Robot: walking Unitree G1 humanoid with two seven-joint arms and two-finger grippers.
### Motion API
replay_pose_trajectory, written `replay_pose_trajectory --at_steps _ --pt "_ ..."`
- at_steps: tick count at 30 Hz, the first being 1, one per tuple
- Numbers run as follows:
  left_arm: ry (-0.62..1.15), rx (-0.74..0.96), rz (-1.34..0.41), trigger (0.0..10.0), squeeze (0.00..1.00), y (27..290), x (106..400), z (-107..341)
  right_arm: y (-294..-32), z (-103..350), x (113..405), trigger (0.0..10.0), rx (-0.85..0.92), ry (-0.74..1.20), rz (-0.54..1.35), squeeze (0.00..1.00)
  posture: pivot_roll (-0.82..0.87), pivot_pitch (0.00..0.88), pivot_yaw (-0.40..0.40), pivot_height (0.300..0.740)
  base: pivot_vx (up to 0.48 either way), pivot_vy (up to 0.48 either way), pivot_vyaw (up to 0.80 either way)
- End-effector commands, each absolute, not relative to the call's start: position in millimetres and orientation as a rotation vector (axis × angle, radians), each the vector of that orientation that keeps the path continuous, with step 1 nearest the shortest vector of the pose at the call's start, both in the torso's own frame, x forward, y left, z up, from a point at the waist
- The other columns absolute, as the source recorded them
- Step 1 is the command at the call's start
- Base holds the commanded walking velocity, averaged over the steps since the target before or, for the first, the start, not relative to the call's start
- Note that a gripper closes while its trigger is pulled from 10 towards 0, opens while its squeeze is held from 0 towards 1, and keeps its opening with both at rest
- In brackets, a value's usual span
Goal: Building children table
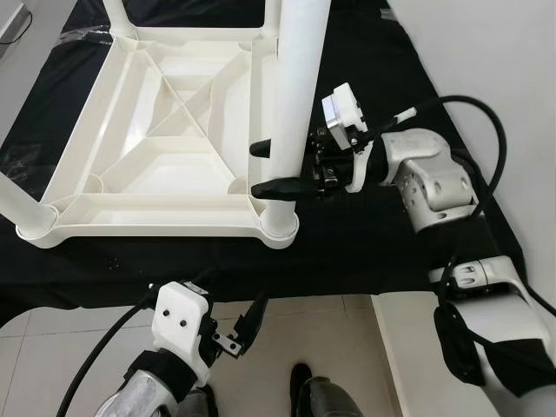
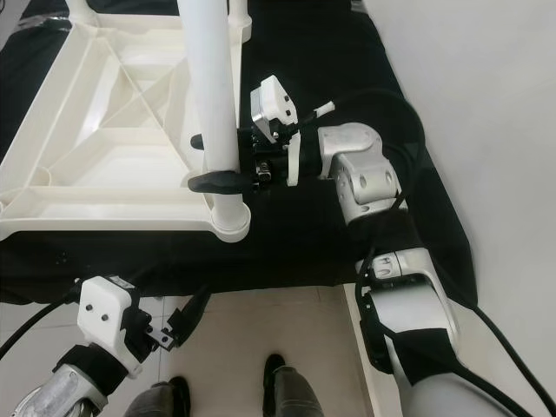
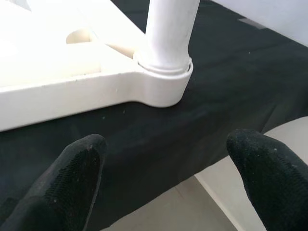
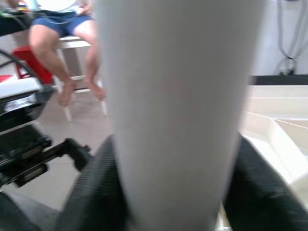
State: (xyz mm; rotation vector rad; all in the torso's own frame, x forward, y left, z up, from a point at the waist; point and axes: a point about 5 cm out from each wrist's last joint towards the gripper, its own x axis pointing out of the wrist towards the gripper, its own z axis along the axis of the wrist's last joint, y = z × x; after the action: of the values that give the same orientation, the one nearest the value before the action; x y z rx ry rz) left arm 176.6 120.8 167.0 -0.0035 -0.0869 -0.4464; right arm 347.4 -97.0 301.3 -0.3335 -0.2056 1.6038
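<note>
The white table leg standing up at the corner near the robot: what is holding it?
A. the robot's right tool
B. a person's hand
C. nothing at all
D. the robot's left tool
A: the right tool has one black finger on each side of the white table leg, which stands in the corner socket of the upside-down tabletop, while the left tool hangs open lower down over the floor.
</note>
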Motion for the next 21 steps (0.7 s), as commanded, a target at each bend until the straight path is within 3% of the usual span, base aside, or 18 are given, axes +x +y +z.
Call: replay_pose_trajectory --at_steps 1,6,9,12,15,17,18,19,21 --pt "-0.071 0.001 -0.456 10.0 0.00 121 172 166 -101 302 350 0.0 -0.343 -0.203 1.604 0.00 0.16 0.341 -0.061 0.740 0.000 0.000 0.00" --pt "-0.069 -0.001 -0.454 10.0 0.00 121 172 166 -105 296 353 0.0 -0.347 -0.207 1.543 0.00 0.15 0.339 -0.059 0.740 0.000 0.000 0.00" --pt "-0.070 -0.002 -0.453 10.0 0.00 121 173 166 -108 289 353 0.0 -0.311 -0.222 1.435 0.00 0.13 0.334 -0.066 0.740 0.000 0.000 0.00" --pt "-0.073 -0.005 -0.453 10.0 0.00 121 175 166 -104 265 342 0.0 -0.164 -0.179 1.201 0.00 0.11 0.329 -0.075 0.740 0.000 0.000 0.00" --pt "-0.074 -0.005 -0.453 10.0 0.00 121 175 166 -100 255 336 0.0 -0.134 -0.148 1.124 0.00 0.11 0.328 -0.072 0.740 0.000 0.000 0.00" --pt "-0.076 -0.004 -0.457 10.0 0.00 121 177 166 -92 217 318 0.0 -0.140 -0.019 0.603 0.00 0.10 0.326 -0.057 0.740 0.000 0.000 0.00" --pt "-0.076 -0.004 -0.457 10.0 0.00 121 177 166 -92 217 318 0.0 -0.140 -0.019 0.603 0.00 0.10 0.326 -0.057 0.740 0.000 0.000 0.00" --pt "-0.077 -0.003 -0.463 10.0 0.00 121 179 166 -87 211 307 0.0 -0.135 0.000 0.447 0.00 0.09 0.323 -0.053 0.740 0.000 0.000 0.00" --pt "-0.078 -0.002 -0.470 10.0 0.00 121 181 166 -77 212 303 0.0 -0.109 -0.005 0.372 0.00 0.09 0.308 -0.046 0.740 0.000 0.000 0.00"
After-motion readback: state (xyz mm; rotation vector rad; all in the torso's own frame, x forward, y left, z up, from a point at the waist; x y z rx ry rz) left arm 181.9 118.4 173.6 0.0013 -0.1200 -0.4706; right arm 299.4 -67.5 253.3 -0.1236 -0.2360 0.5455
